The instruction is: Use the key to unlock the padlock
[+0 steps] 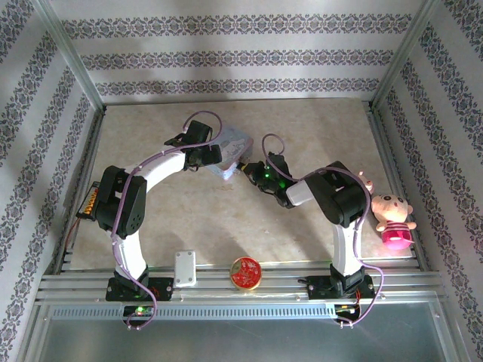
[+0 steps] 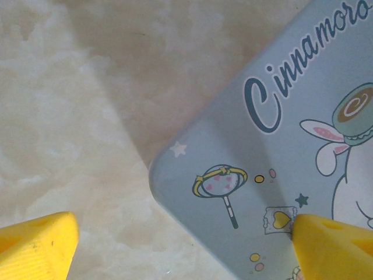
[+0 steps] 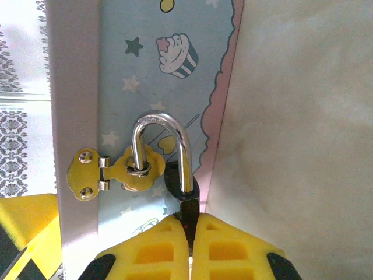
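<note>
The padlock (image 3: pixel 180 182) hangs by its silver shackle (image 3: pixel 160 125) from the gold hasp (image 3: pixel 119 172) on the front of a pale blue cartoon tin (image 1: pixel 231 145). Its small dark body sits under the shackle's right leg only; the left leg runs through the hasp ring. My right gripper (image 3: pixel 190 228) is shut on a thin dark piece just below the body, which looks like the key (image 3: pixel 189 213) set in the lock. My left gripper (image 2: pixel 183 248) stands wide open over a corner of the tin's lid (image 2: pixel 262 175), with one finger above the table and the other (image 2: pixel 332 248) above the lid.
A pink plush toy (image 1: pixel 392 215) lies at the right edge. A round red tin (image 1: pixel 246 273) and a white box (image 1: pixel 185 268) sit near the front rail. Metal frame posts and patterned walls close in the table (image 1: pixel 317 128).
</note>
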